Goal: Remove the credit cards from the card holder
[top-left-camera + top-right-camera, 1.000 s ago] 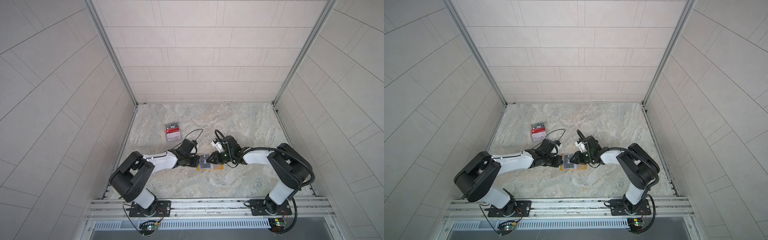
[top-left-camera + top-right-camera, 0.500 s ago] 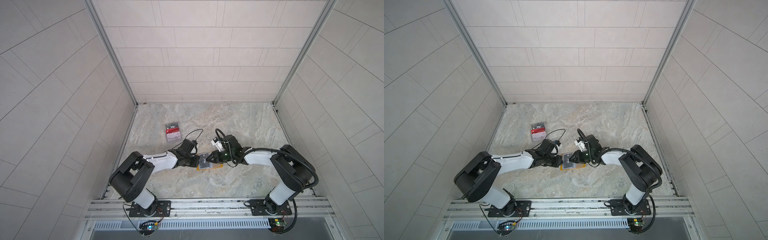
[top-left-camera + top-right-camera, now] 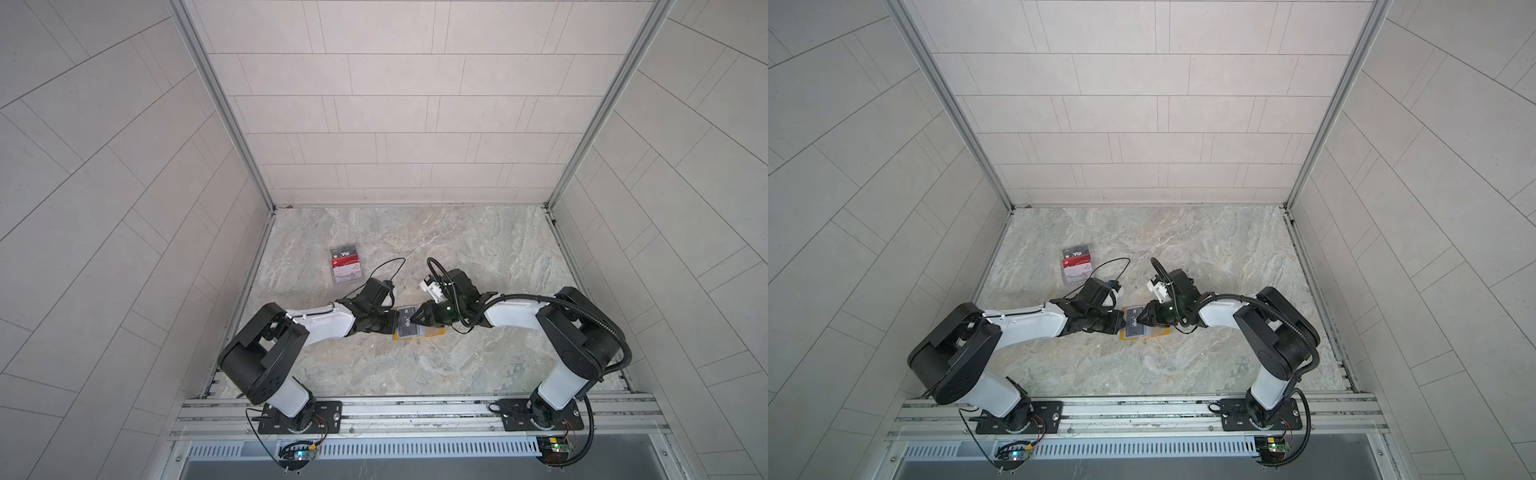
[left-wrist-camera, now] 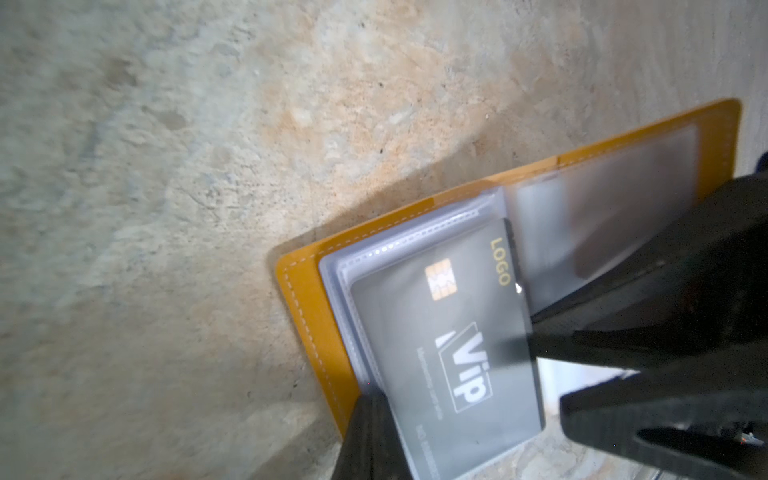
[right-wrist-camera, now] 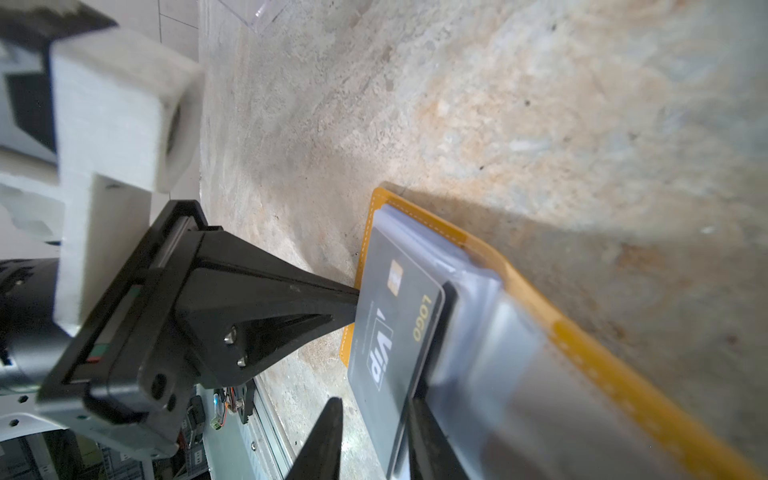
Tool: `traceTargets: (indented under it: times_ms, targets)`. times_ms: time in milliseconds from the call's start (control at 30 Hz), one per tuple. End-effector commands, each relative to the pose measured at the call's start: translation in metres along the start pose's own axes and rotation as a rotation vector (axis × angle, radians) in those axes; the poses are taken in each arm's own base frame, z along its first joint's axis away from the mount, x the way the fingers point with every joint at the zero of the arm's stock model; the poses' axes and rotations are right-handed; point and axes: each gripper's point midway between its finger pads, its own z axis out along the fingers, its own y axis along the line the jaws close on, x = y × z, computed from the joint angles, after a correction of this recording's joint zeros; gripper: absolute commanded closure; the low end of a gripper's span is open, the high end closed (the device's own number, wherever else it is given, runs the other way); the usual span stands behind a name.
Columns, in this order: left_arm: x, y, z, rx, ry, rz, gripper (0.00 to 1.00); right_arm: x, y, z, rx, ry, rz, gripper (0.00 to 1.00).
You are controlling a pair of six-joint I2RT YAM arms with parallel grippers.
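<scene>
My left gripper (image 3: 392,323) is closed, pinning the sleeve edge of the open holder (image 3: 432,332) flat on the table (image 3: 478,249). My right gripper (image 3: 415,322) is open at the edge of the grey card (image 4: 453,345), partly out of its sleeve. The card stand (image 3: 345,268) sits well apart

Walls (image 3: 399,104): pale beige rectangular tiles in staggered rows, on the back and both sides, seen in both top views.
Corner posts (image 3: 224,108): slim grey metal profiles where the back wall meets the side walls.
Floor (image 3: 478,249): marbled stone-look surface, grey-beige with rusty veins.
Front rail (image 3: 1142,409): aluminium profile along the near floor edge.
Vent strip (image 3: 415,449): slotted white grille below the rail.
Light: even, soft and diffuse; faint shadows.
</scene>
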Motion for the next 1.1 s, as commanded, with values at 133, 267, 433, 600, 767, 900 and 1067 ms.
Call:
traceTargets:
  times_ms: [133,267,433,600,767,900,1067]
  targets:
    - [0.003,0.006,0.003,-0.029,0.006,-0.001,0.98,-0.001,-0.016,0.001,0.131,0.017,0.028,0.69]
    - [0.004,0.006,0.003,-0.029,0.006,-0.001,0.98,0.000,-0.022,0.003,0.147,0.019,0.064,0.68]
    - [0.004,0.007,0.003,-0.031,0.002,-0.006,0.98,0.001,-0.033,0.002,0.189,0.015,0.085,0.67]
    - [0.005,0.005,0.003,-0.035,0.008,0.009,0.98,-0.001,-0.025,0.005,0.102,0.002,0.108,0.67]
    - [0.004,0.003,0.005,-0.037,0.009,0.013,0.98,-0.004,-0.011,0.007,0.028,0.005,0.104,0.68]
    - [0.005,0.003,0.006,-0.038,0.012,0.015,0.98,-0.005,-0.006,0.006,0.008,0.006,0.098,0.69]
    - [0.005,0.003,0.008,-0.039,0.015,0.014,0.98,-0.006,0.003,0.006,-0.060,-0.005,0.090,0.70]
